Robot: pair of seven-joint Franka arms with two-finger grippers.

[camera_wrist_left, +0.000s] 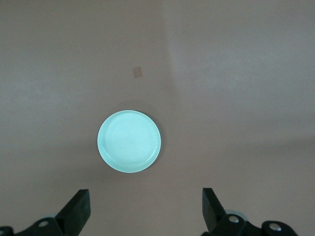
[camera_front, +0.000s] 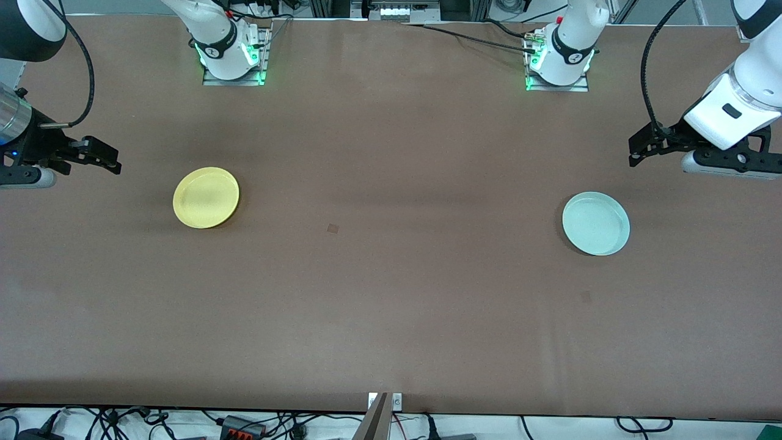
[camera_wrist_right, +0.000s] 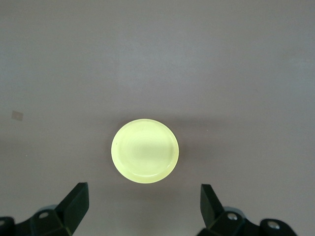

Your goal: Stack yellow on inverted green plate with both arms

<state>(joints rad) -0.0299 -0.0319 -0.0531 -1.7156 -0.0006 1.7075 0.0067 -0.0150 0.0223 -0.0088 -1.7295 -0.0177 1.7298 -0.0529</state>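
Opening step, nothing grasped. Green plate (camera_front: 595,223) upright on bench (camera_front: 391,305), inversion needed first. Yellow (camera_front: 206,197) untouched. Left claw (camera_wrist_left: 145,214), right claw (camera_wrist_right: 144,211) spread wide, raised at bench ends.

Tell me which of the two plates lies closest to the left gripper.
The green plate, toward the left arm's end, near the left gripper; the yellow plate lies by the right gripper.

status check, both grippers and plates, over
Left gripper open, up by green plate. Right gripper open, up by yellow plate. Plates apart, nothing between.
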